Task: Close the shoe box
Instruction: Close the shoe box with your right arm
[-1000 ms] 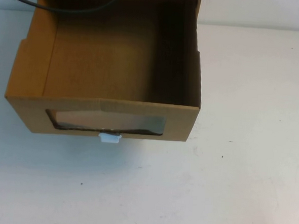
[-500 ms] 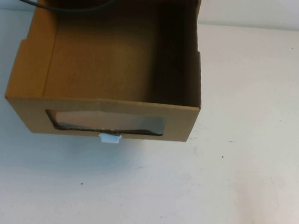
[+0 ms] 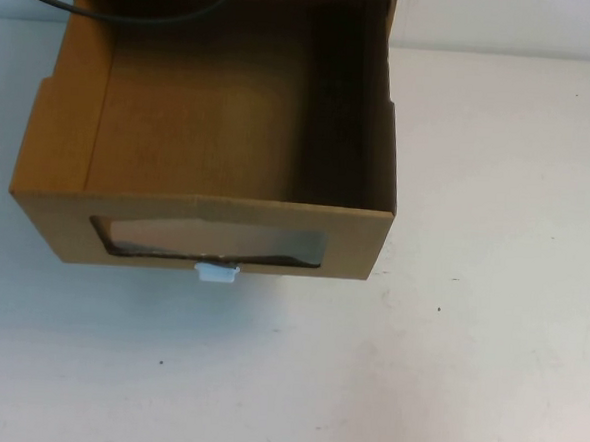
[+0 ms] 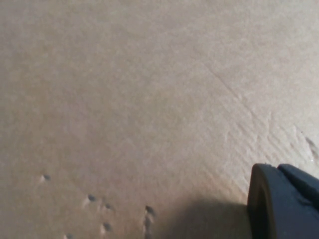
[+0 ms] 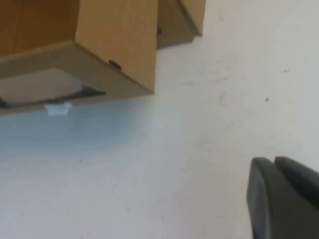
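The shoe box (image 3: 210,136) stands open, its drawer pulled toward the robot, ready for pushing. The right gripper (image 5: 284,199) waits over the table (image 3: 468,342), the left gripper (image 4: 284,199) beside cardboard; I cannot tell either's state.

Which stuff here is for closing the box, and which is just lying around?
For the job:
- the shoe box, drawer pulled out, empty
- its white tab at the front's bottom edge
- left gripper, close against cardboard
- right gripper, over the table, off to the box's right

Just there:
- black cable across the box's far edge
- white table
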`<action>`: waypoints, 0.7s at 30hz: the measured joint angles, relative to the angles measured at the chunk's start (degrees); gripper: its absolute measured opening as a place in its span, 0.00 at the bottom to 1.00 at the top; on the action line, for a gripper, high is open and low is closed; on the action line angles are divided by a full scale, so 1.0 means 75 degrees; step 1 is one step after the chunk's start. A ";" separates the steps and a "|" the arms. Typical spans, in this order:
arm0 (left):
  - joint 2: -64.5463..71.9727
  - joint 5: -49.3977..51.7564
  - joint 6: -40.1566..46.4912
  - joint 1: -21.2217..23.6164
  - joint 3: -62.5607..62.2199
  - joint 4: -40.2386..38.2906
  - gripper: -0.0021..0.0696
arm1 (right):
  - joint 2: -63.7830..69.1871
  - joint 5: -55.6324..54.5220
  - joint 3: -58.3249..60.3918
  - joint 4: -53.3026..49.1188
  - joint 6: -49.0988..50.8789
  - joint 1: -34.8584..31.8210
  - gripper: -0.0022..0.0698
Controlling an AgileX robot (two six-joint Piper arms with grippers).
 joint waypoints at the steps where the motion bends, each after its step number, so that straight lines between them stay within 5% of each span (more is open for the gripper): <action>1: 0.0000 0.0000 0.0000 0.0000 -0.0007 0.0000 0.02 | 0.0343 0.0300 -0.0342 -0.0045 -0.0175 0.0000 0.01; 11: 0.0000 0.0000 -0.0034 -0.0012 -0.0007 0.0000 0.02 | 0.3443 0.0939 -0.2598 0.1093 -0.1988 0.0509 0.01; 21: 0.0000 0.0000 -0.0052 -0.0012 -0.0007 0.0000 0.02 | 0.5382 -0.0425 -0.4190 -0.0457 -0.0942 0.4371 0.01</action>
